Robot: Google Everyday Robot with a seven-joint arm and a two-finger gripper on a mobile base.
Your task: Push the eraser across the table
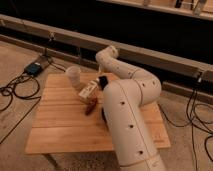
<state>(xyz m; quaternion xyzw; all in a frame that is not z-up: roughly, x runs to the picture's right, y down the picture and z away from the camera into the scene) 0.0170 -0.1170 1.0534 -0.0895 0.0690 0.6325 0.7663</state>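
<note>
The gripper (102, 81) is seen low over the table (60, 125), beside a white-and-tan box (88, 90); its opening cannot be told, nor is the eraser made out.

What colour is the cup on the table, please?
White, clearest in the camera view; the cup stands beside the claw, which hangs over the table's far side.

Dim, warm light falls from above, making the plank top of the desk (60, 125) the brightest area, while the wall (150, 25) behind is nearly black. The arm (130, 125) casts a soft shadow at its base. The gripper (103, 83), near the desk's far edge, shows only as a dark shape.
</note>
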